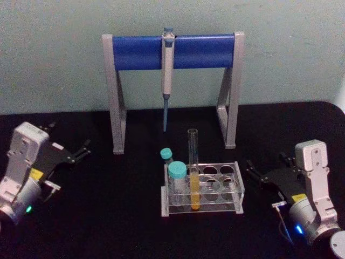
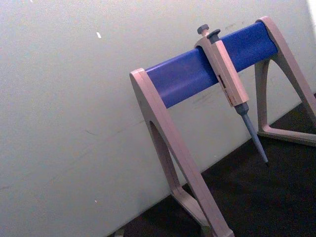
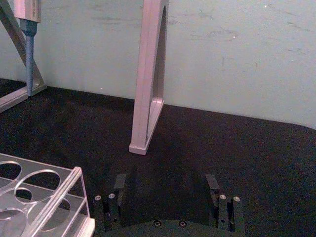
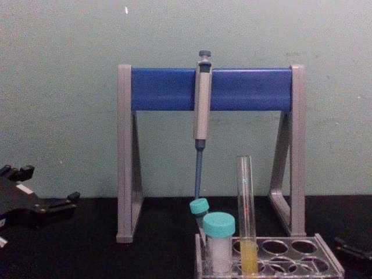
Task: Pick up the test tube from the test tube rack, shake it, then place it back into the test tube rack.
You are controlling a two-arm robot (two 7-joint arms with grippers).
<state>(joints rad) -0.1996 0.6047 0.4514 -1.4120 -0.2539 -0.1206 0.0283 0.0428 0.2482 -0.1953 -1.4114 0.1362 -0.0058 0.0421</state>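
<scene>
The test tube (image 1: 193,162), tall, clear and capless with yellow liquid at its bottom, stands upright in the test tube rack (image 1: 215,209), in a front-row hole left of centre. The chest view shows the same test tube (image 4: 246,203) rising from the clear rack (image 4: 326,263). My left gripper (image 1: 69,137) rests open far to the left of the rack, holding nothing. To the right of the rack my right gripper (image 1: 268,161) is open and empty too; the right wrist view shows the right gripper (image 3: 165,187) with its fingers wide apart beside a corner of the rack (image 3: 49,197).
A wide teal-capped tube (image 1: 177,172) and a slim teal-capped tube (image 1: 166,155) stand at the rack's left end, close to the test tube. Behind the rack is a grey-legged stand with a blue bar (image 1: 135,52), and a pipette (image 1: 167,81) hangs from it. The table is black.
</scene>
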